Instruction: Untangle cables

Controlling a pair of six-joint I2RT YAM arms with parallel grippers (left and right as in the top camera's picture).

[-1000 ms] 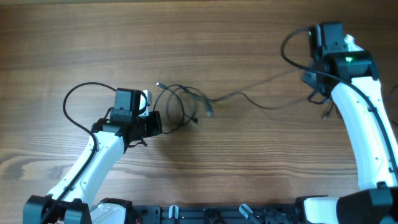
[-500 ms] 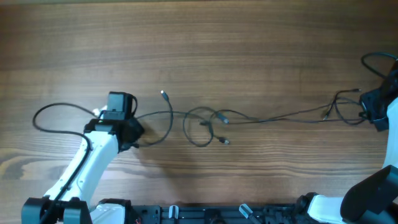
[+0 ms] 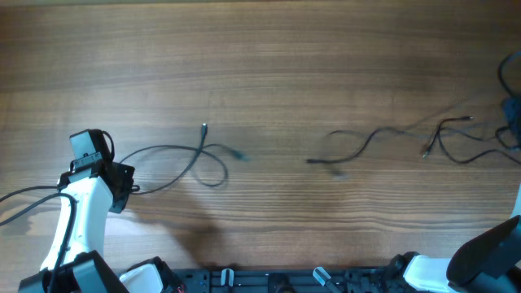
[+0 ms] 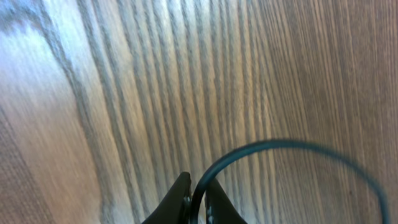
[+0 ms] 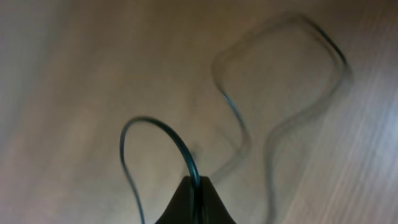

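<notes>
Three thin black cables lie on the wooden table, one at the left and two at the right. The left cable (image 3: 191, 156) runs from my left gripper (image 3: 124, 189) in a loop, with a plug at its end (image 3: 203, 127). The right cables stretch from a free end near the middle to loops at the right edge, where my right gripper (image 3: 514, 130) is. In the left wrist view my fingers (image 4: 198, 199) are shut on the left cable (image 4: 273, 146). In the right wrist view my fingers (image 5: 196, 190) are shut on one of the right cables (image 5: 168, 134).
The wooden table (image 3: 269, 57) fills the views. The left arm's own thicker black cable (image 3: 24, 203) curves off at the far left. The robot base bar (image 3: 269, 281) runs along the front edge.
Both arms pulled outward, left arm to the left, right arm to the right edge. The tangle in the middle came apart, and the left and right cables now lie separated with a gap between them.
</notes>
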